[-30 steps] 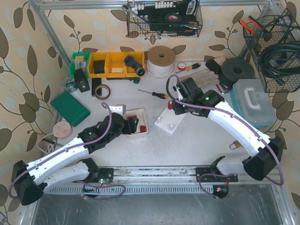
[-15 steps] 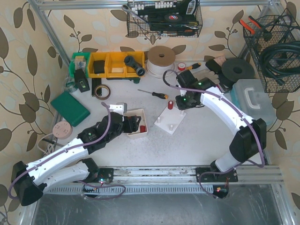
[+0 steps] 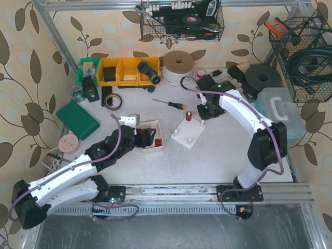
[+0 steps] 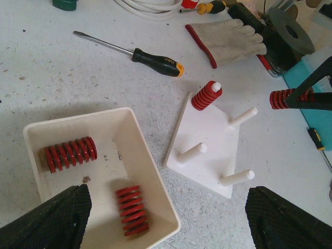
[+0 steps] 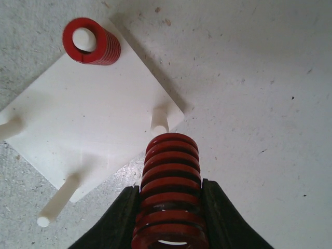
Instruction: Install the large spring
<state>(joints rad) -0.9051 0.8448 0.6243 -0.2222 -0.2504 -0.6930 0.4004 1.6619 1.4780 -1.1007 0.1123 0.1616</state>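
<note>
The white peg board (image 3: pixel 188 134) lies mid-table with four pegs; one red spring (image 3: pixel 190 115) sits on its far peg, also seen in the left wrist view (image 4: pixel 206 95) and the right wrist view (image 5: pixel 92 40). My right gripper (image 3: pixel 206 110) is shut on another red spring (image 5: pixel 171 171), held just off the board's right edge above a bare peg (image 5: pixel 160 120). That held spring also shows in the left wrist view (image 4: pixel 282 98). My left gripper (image 4: pixel 166 218) is open over the white tray (image 4: pixel 78 116), which holds two red springs (image 4: pixel 70 153) (image 4: pixel 132 210).
A screwdriver (image 4: pixel 155 56) and a work glove (image 4: pixel 228 36) lie beyond the board. Yellow bins (image 3: pixel 122 71), a cable reel (image 3: pixel 178 66), a tape roll (image 3: pixel 112 101) and a green pad (image 3: pixel 78 120) line the back and left. A teal case (image 3: pixel 280 111) stands at the right.
My right gripper has shifted back and right with its spring, off the board's far corner, uncovering the spring on the peg. Its elbow swung left. The left arm barely moved.
</note>
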